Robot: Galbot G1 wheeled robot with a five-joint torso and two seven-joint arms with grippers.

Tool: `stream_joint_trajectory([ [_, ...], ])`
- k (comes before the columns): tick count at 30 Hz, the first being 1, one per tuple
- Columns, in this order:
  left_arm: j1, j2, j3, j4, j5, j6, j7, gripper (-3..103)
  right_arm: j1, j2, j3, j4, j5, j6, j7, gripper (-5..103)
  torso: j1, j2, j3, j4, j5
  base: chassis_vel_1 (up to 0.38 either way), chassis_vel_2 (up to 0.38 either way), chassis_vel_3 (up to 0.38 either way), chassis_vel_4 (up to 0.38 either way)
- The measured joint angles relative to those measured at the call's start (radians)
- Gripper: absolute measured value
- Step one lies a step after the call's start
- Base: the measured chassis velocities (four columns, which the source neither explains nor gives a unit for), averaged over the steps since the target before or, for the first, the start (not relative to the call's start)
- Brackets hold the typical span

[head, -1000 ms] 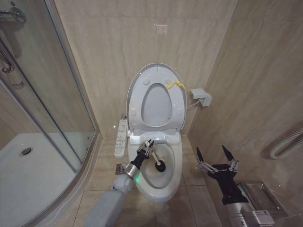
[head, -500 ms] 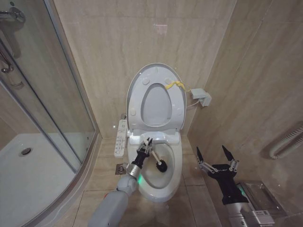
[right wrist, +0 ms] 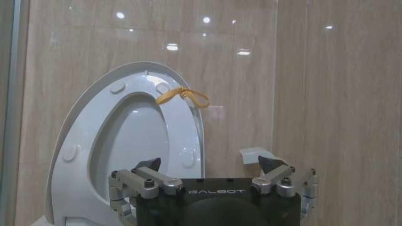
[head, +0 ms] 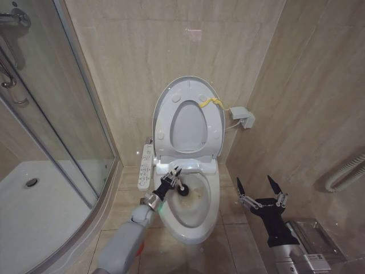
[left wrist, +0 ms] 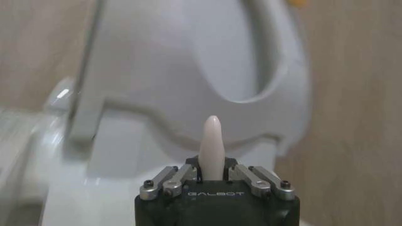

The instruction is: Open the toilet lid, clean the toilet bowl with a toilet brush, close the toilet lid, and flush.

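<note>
Head view: we see the toilet lid [head: 188, 91] raised upright against the tiled wall, seat ring [head: 187, 127] up with it, yellow strap [head: 210, 103] hanging off the top-right edge. The toilet bowl [head: 197, 220] is white ceramic, oval, with brownish stains inside (mostly toward the middle). Our left gripper [head: 173, 177] sits over the bowl's rear-left rim, clamped on the toilet brush [head: 183, 188]; its round black bristle head lies inside the bowl near the back, just beside the fingers. Right gripper [head: 260, 188] hangs off to the right of the bowl, above the floor tiles, fingers spread wide, holding nothing. White remote panel [head: 146, 165] is mounted left of the toilet; glass shower enclosure [head: 57, 114] farther left.

Left wrist view: left gripper [left wrist: 213, 178] pinches the thin white stick handle [left wrist: 211, 146], which pokes up between the fingers. Raised lid [left wrist: 188, 70] behind, blurred.

Right wrist view: right gripper [right wrist: 210, 165] wide apart, empty. Glossy white lid [right wrist: 100, 155] with seat ring stands ahead, yellow strap [right wrist: 183, 96] near its top.
</note>
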Motion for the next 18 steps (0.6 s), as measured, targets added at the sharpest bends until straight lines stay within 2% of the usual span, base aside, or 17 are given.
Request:
stream_joint_trajectory([
  [3, -0.012, -0.023, 0.004, 0.031, -0.033, -0.013, -0.008, 22, 0.0, 0.0, 0.0, 0.0, 0.0, 0.0, 0.0, 100, 0.0, 0.0, 0.0, -0.0005, 0.0, 0.0, 0.0, 0.0, 0.0],
  [6, -0.045, -0.05, 0.011, 0.061, -0.039, -0.075, -0.021, 22, 0.0, 0.0, 0.0, 0.0, 0.0, 0.0, 0.0, 100, 0.0, 0.0, 0.0, -0.0004, 0.0, 0.0, 0.0, 0.0, 0.0],
  [13, -0.055, -0.079, 0.038, 0.032, -0.112, -0.085, -0.062, 22, 0.0, 0.0, 0.0, 0.0, 0.0, 0.0, 0.0, 100, 0.0, 0.0, 0.0, -0.0002, 0.0001, 0.0, 0.0, 0.0, 0.0],
  [14, -0.055, -0.079, 0.038, 0.032, -0.112, -0.085, -0.062, 22, 0.0, 0.0, 0.0, 0.0, 0.0, 0.0, 0.0, 100, 0.0, 0.0, 0.0, -0.0002, 0.0001, 0.0, 0.0, 0.0, 0.0],
  [16, -0.05, -0.096, 0.056, 0.033, -0.162, -0.086, -0.06, 22, 0.0, 0.0, 0.0, 0.0, 0.0, 0.0, 0.0, 100, 0.0, 0.0, 0.0, -0.0001, 0.0002, 0.0, 0.0, 0.0, 0.0],
  [18, -0.05, -0.121, 0.048, 0.093, -0.148, -0.111, -0.029, 22, 0.0, 0.0, 0.0, 0.0, 0.0, 0.0, 0.0, 100, 0.0, 0.0, 0.0, 0.0, 0.0, 0.0, 0.0, 0.0, 0.0],
])
